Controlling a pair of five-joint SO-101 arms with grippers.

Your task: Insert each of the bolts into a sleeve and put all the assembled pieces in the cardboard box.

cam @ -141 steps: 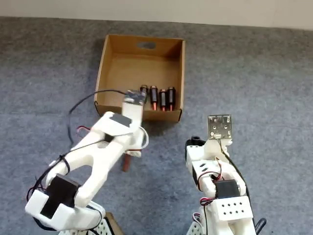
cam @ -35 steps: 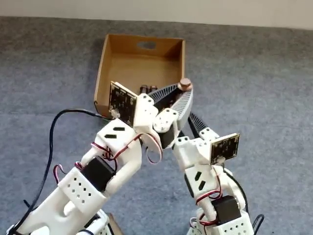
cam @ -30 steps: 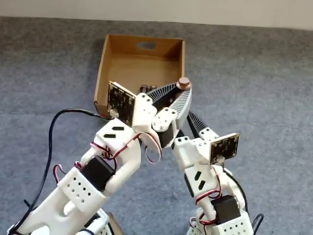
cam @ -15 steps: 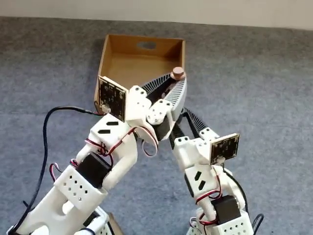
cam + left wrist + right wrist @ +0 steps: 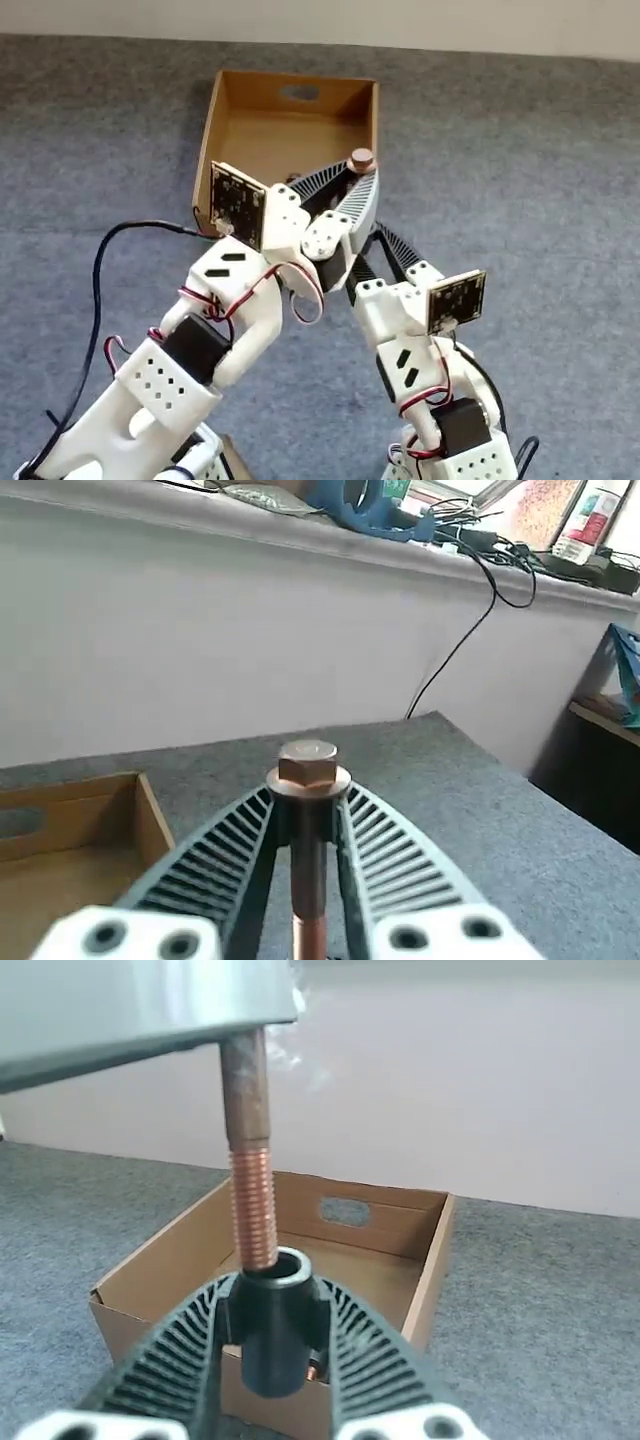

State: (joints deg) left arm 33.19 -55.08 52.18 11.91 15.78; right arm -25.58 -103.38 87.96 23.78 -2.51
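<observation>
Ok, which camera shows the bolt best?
The left wrist view: the bolt stands close, hex head and shank, in the left gripper. The right wrist view shows its threaded end at the mouth of the sleeve; the high view shows its head from above.

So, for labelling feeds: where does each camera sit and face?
High view: fixed overhead, looking down at the brown cardboard box and both arms.
Left wrist view: on the left arm, facing the wall past its pincer, shut on the copper hex-head bolt.
Right wrist view: on the right arm, past its pincer gripping the black cylindrical sleeve.
Shared: all show bolt and box.
</observation>
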